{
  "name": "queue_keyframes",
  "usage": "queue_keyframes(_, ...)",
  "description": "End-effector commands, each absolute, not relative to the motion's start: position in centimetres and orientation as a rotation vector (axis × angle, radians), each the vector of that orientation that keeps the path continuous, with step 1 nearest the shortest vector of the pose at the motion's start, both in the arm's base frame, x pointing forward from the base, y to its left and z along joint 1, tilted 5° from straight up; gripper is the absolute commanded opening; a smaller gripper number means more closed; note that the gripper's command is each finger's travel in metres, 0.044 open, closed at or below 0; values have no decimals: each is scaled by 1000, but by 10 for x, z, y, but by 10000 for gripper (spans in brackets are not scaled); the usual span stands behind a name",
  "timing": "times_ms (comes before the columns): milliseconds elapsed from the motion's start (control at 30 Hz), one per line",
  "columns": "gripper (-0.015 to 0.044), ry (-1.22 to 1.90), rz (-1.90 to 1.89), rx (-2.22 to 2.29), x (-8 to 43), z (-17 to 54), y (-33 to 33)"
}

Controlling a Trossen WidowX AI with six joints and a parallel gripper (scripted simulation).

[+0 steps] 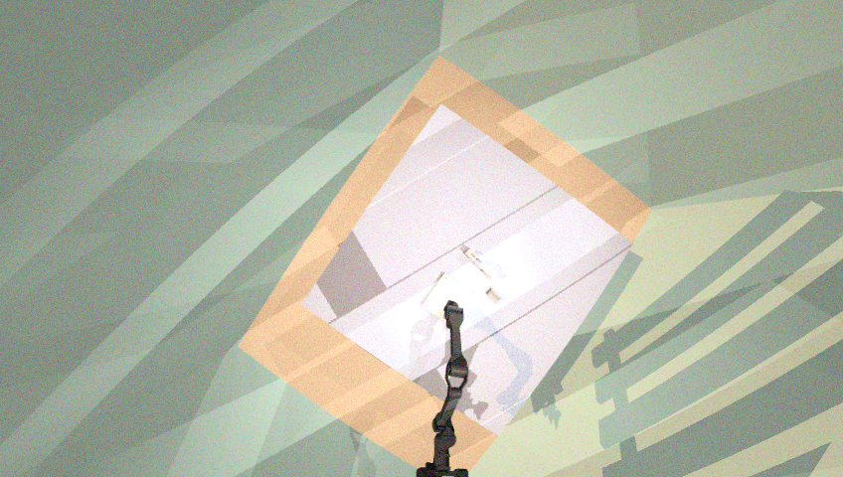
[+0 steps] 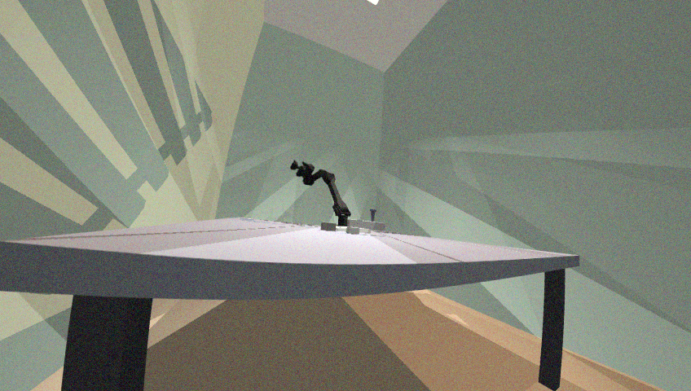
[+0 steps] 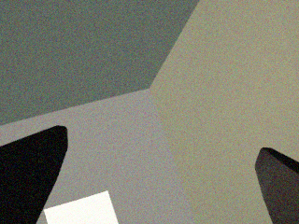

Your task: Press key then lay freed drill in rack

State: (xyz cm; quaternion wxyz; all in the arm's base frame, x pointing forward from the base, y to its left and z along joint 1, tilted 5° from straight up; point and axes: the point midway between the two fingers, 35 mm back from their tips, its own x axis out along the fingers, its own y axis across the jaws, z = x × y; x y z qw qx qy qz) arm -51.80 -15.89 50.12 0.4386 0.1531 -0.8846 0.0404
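Observation:
My gripper [image 1: 451, 303] [image 2: 293, 164] [image 3: 166, 148] is open and empty, raised high above the table. Its fingers stand wide apart in the wrist view, with only walls and ceiling behind them. A small dark upright thing [image 2: 372, 214], which looks like the drill, rises from a low pale block at the right of the arm's base in the exterior view. A pale square piece [image 1: 437, 295] lies beside the arm's base in the top view. A narrow pale piece [image 1: 476, 261] [image 2: 353, 230] and a small block [image 1: 492, 294] [image 2: 327, 226] lie nearby. I cannot tell which is the rack; the key is not distinguishable.
The pale table [image 1: 425, 195] [image 2: 291, 249] carries the pieces, with its front edge nearest the exterior camera. The arm's black base [image 1: 442, 460] [image 2: 342, 218] stands beyond the pieces in that view. A bright ceiling panel [image 3: 84, 210] shows low in the wrist view.

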Motion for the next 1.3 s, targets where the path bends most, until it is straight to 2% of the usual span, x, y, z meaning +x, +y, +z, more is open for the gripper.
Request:
queue_keyframes(0,374,-2199,100,380,-518,501,-159)
queue_keyframes(267,164,-2199,98,383,-518,501,-160)
queue_keyframes(467,6,-2218,37,452,-503,501,-204)
queue_keyframes(700,0,-2282,-115,613,-466,486,-302)
queue_keyframes(900,0,-2278,-284,773,-413,472,-379)
queue_keyframes(1000,0,-2289,-238,763,-394,479,-385)
queue_keyframes(1267,0,-2221,-474,996,-306,451,-468)
